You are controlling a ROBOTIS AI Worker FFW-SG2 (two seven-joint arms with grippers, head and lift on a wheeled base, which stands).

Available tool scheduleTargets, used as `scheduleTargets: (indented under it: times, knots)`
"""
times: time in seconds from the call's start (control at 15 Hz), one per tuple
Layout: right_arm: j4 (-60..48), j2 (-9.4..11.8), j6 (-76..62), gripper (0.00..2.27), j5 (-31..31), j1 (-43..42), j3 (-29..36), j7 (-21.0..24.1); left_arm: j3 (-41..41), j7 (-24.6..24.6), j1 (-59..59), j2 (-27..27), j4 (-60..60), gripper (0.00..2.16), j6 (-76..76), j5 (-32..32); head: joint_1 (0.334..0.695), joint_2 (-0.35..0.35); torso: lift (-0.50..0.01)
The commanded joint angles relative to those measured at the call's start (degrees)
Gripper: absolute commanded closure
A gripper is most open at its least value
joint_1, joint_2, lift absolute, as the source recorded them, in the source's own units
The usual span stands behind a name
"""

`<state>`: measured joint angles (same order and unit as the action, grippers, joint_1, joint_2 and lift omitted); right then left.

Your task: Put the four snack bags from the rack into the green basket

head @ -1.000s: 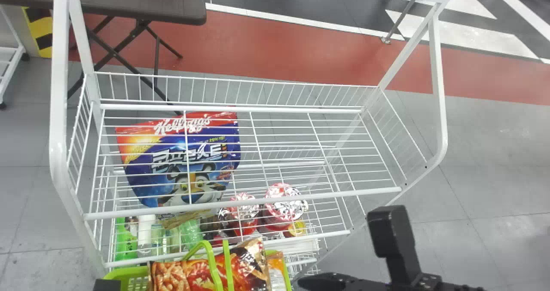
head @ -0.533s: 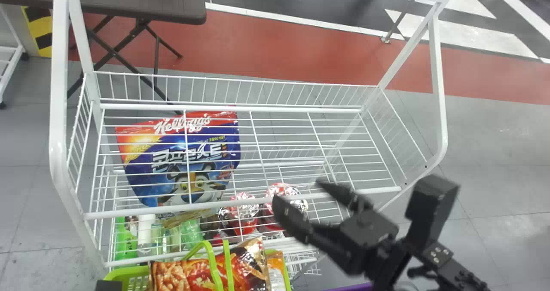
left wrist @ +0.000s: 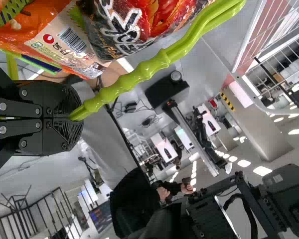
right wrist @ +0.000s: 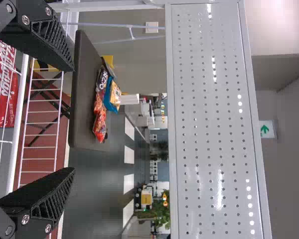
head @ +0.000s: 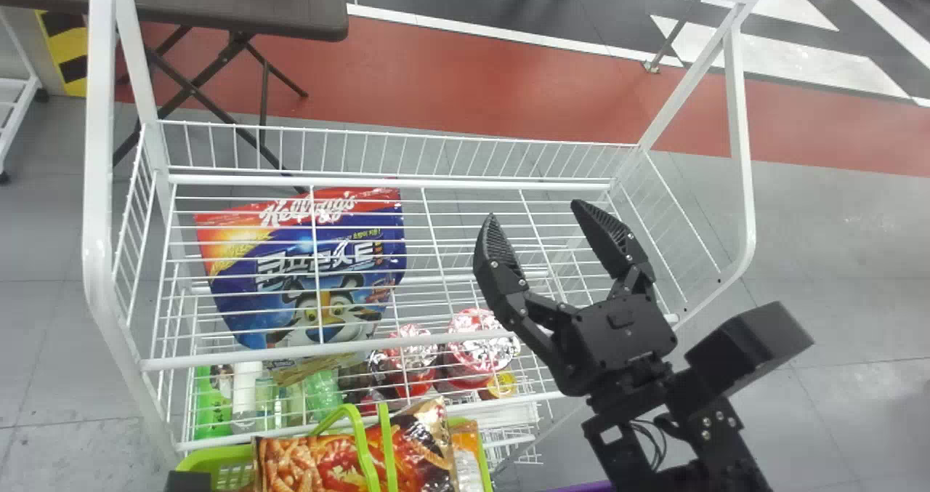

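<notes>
The head view looks down at the rack (head: pixel 407 342).

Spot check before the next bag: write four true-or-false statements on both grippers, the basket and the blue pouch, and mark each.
1. The right gripper is open and holds nothing. True.
2. The left gripper is open, clear of the basket's handle. False: it is shut on the green handle.
3. The green basket has a snack bag in it. True.
4. The blue pouch lies in the basket. False: it shows through the rack's wires.
</notes>
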<state>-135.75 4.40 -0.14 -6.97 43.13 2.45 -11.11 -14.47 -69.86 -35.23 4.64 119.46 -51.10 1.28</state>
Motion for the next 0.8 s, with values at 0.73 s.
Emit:
scheduleTargets:
  times: [0.73]
  knots:
    - [-1.01,0.17,8.01,0.11,-0.15,-0.33,-1.14,3.29,-0.47,-0.01,-0.28,0.20,0.60,2.13,-0.19,-0.05,0.695,-0.350,-0.006]
